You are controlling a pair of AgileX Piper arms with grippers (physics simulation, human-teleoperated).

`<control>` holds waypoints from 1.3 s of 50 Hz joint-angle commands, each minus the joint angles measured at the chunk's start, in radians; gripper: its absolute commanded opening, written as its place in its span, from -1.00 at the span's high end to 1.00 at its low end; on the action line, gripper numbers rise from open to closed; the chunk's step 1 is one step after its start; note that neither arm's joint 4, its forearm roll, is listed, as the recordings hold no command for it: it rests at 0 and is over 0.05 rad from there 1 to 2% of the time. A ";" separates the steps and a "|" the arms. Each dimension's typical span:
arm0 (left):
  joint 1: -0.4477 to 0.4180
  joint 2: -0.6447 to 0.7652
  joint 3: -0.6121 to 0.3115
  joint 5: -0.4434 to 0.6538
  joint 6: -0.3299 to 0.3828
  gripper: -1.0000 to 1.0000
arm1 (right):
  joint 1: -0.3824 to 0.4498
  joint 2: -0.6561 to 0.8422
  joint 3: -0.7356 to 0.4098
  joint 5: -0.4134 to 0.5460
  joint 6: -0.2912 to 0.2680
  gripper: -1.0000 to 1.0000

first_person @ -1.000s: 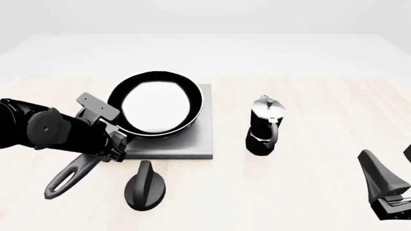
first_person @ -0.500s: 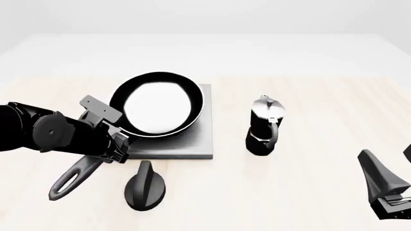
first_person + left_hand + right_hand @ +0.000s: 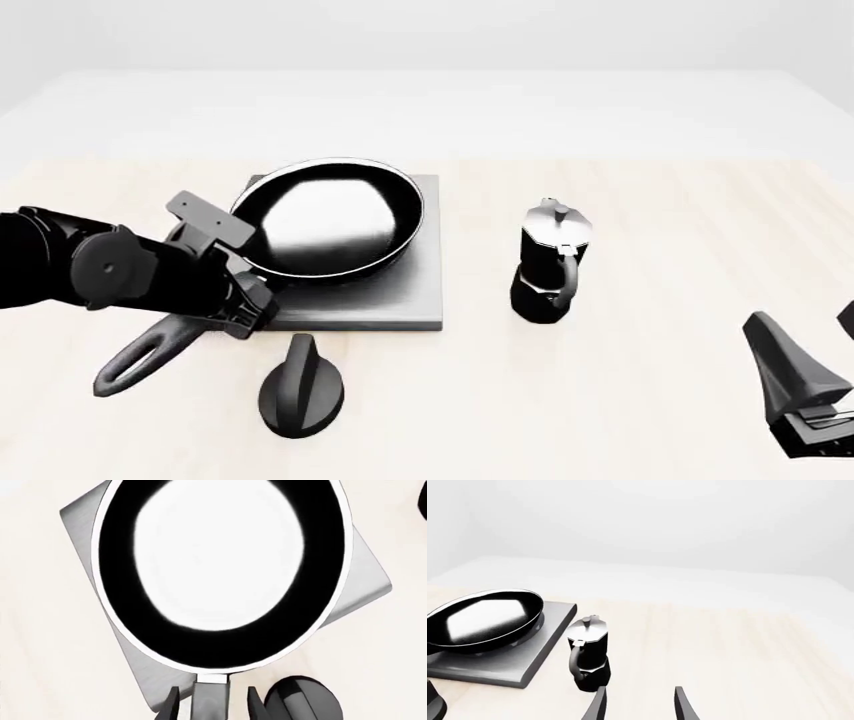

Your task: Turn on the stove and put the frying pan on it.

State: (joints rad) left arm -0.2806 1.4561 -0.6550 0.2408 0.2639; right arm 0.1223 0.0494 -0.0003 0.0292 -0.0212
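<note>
- The frying pan (image 3: 334,220) sits over the stove (image 3: 387,300), the flat grey slab, covering most of its top; its bowl reaches past the slab's left edge, and its black handle (image 3: 140,360) runs toward the near left, out over the table (image 3: 641,200).
- From the right wrist view the pan (image 3: 484,620) looks tilted over the slab (image 3: 507,667) — whether its base rests fully on the burner cannot be told.
- The left gripper (image 3: 247,290) is on the handle just behind the bowl. In the left wrist view its two fingers (image 3: 170,707) stand on either side of the grey neck of the handle (image 3: 212,700), with a gap on each side — not gripping the handle.
- In that same view the pan's bright inside (image 3: 217,555) fills the picture, with corners of the stove (image 3: 363,590) showing around it.
- The black oval knob (image 3: 302,388), with its raised ridge, lies on the table in front of the stove's near edge, apart from the slab and untouched by either arm.
- A black moka pot (image 3: 549,262) stands upright just to the right of the stove, not touching it.
- The right gripper (image 3: 807,385) is at the near right corner, well apart from everything; its fingers (image 3: 599,705) are spread, with nothing between them.
</note>
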 commanded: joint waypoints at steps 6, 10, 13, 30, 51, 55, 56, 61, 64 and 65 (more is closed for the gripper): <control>-0.001 -0.006 0.002 -0.003 0.003 -1.00 | -0.003 -0.010 0.000 0.009 -0.001 -1.00; 0.003 -0.013 0.001 0.001 0.006 -1.00 | -0.002 -0.012 0.000 0.010 -0.001 -1.00; 0.007 -0.031 0.002 0.012 0.012 -1.00 | -0.003 -0.016 0.000 0.012 -0.001 -1.00; -0.023 -0.177 0.017 0.101 0.001 -1.00 | 0.004 -0.041 0.000 0.022 -0.005 -1.00; -0.042 -0.473 -0.025 0.303 0.022 -1.00 | 0.016 -0.043 -0.005 0.017 -0.008 -1.00; -0.053 -0.532 -0.032 0.340 0.017 -1.00 | 0.017 -0.042 -0.005 0.015 -0.007 -1.00; -0.054 -0.546 -0.034 0.347 0.017 -1.00 | 0.019 -0.042 -0.006 0.015 -0.007 -1.00; -0.073 -0.639 -0.041 0.391 0.005 -1.00 | 0.026 -0.033 -0.003 0.005 -0.006 -1.00; -0.104 -0.683 -0.049 0.421 -0.027 -1.00 | 0.027 -0.033 -0.004 0.003 -0.006 -1.00; -0.101 -0.694 -0.048 0.425 -0.022 -1.00 | 0.028 -0.032 -0.005 0.003 -0.006 -1.00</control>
State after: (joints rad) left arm -0.3480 0.9070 -0.6884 0.5846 0.2642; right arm 0.1426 0.0118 -0.0044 0.0394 -0.0277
